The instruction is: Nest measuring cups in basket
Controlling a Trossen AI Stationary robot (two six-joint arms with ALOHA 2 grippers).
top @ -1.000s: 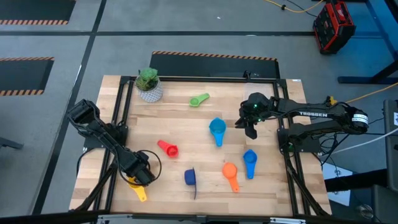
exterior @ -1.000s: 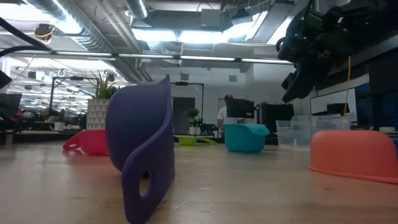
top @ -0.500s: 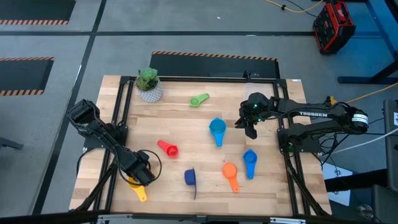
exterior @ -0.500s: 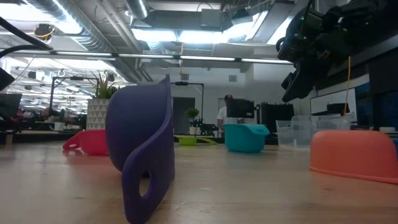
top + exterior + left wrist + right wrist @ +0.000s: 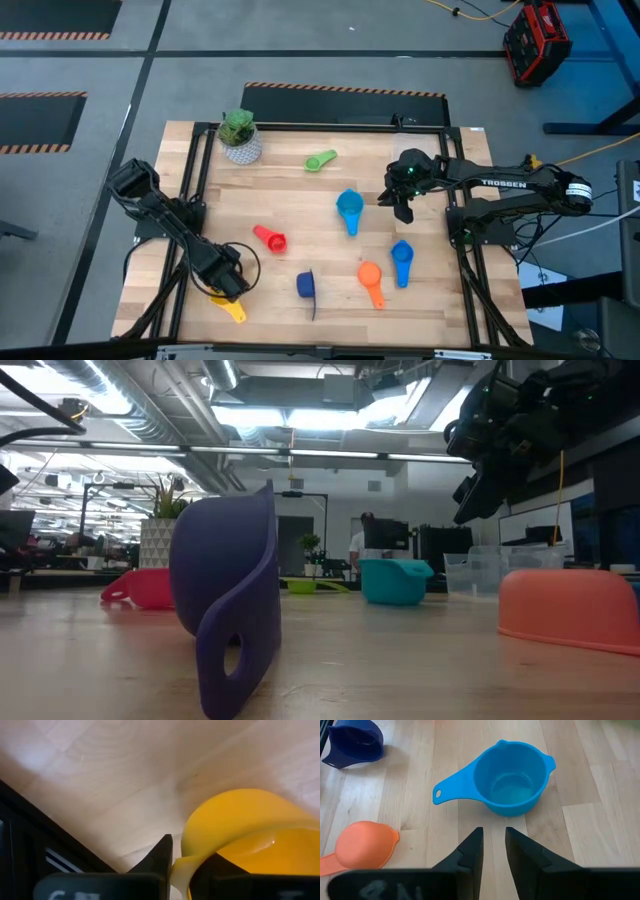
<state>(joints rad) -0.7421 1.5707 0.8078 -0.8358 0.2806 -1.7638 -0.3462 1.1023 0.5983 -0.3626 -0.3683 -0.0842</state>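
Observation:
Near the table's front left corner, my left gripper (image 5: 226, 290) is shut on a yellow measuring cup (image 5: 231, 309). Green (image 5: 321, 160), light blue (image 5: 349, 207), red (image 5: 269, 238), orange (image 5: 370, 277) and blue (image 5: 402, 262) cups lie scattered. A dark blue cup (image 5: 306, 285) rests on its side. My right gripper (image 5: 493, 847) hangs above the table beside the light blue cup (image 5: 512, 777), its fingers slightly parted and holding nothing. The clear basket (image 5: 478, 572) shows in the low view and faintly in the high view, far back on the right. My left gripper pinches the yellow cup's wall at its rim (image 5: 180, 869) between its two fingers. One finger (image 5: 162, 851) is outside the bowl and the other stands toward its inside. The fingers come steeply from above. The cup lies tilted on the table.
A green plant in a white pot (image 5: 240, 137) stands at the back left. Black frame rails (image 5: 200, 180) run along the table's left and right sides. Bare wood lies between the red and light blue cups.
My left gripper has shut on the yellow cup without moving away. The cup's handle has swung a little toward the table's right edge. My right arm has kept still.

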